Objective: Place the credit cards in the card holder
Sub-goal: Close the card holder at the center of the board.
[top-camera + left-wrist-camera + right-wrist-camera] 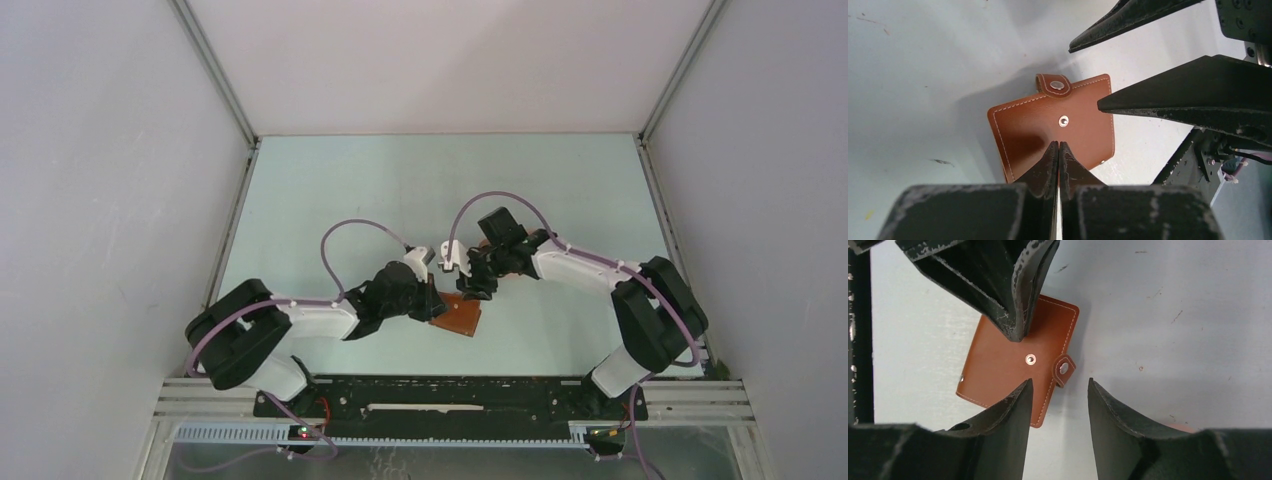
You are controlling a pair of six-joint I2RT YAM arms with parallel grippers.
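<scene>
The card holder [462, 318] is a reddish-brown leather wallet lying closed on the table, its snap tab [1054, 84] undone and curled up. In the left wrist view my left gripper [1058, 143] is shut, its tips over the middle of the card holder [1048, 125], and nothing shows between them. I cannot tell whether the tips touch the leather. My right gripper [1059, 382] is open, and the edge of the card holder [998, 360] with the tab lies between its fingertips. From above, the left gripper [437, 300] and right gripper [478, 290] meet over it. The credit cards are out of view.
A sliver of something pinkish-orange [1179, 427] shows past my right finger, and a brownish patch [485, 243] shows behind the right wrist. Grey walls enclose the pale table [400, 190] on three sides. The arms' base rail [450, 400] runs along the near edge.
</scene>
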